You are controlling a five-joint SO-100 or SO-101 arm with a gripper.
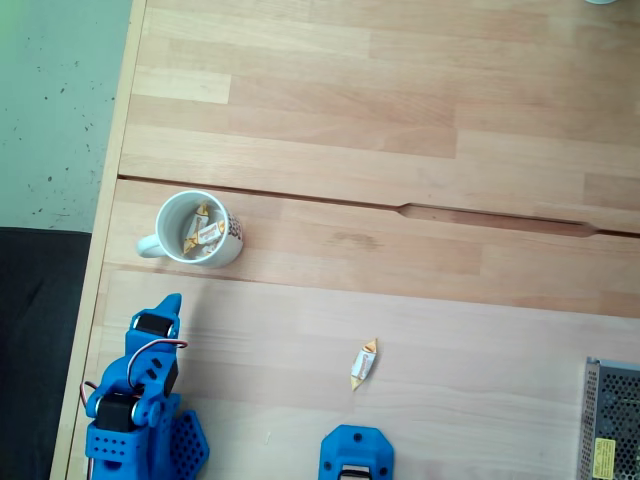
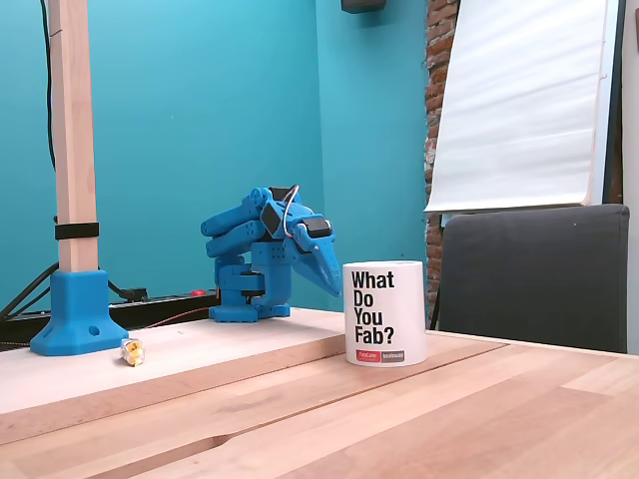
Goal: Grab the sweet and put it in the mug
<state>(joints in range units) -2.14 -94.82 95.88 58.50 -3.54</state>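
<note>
The blue arm sits folded at the lower left corner of the worktop (image 1: 420, 150) in the fixed view from above, its gripper (image 1: 168, 303) pointing up toward the mug (image 1: 200, 228) and stopping just short of it. The fingers lie together with no gap between them and nothing in their hold.

The white mug stands upright near the left edge of the worktop, handle pointing left. Inside it lie a few wrapped sweets. In the fixed view from the side the mug (image 2: 384, 312) shows black lettering reading "What Do You Fab?", and the gripper (image 2: 327, 276) slants down just beside its rim without touching it.

One sweet (image 1: 363, 363) lies loose on the bare wood, well apart from the mug, right of the arm. From the side this sweet (image 2: 132, 351) rests beside a blue post base (image 2: 78, 309).
</note>
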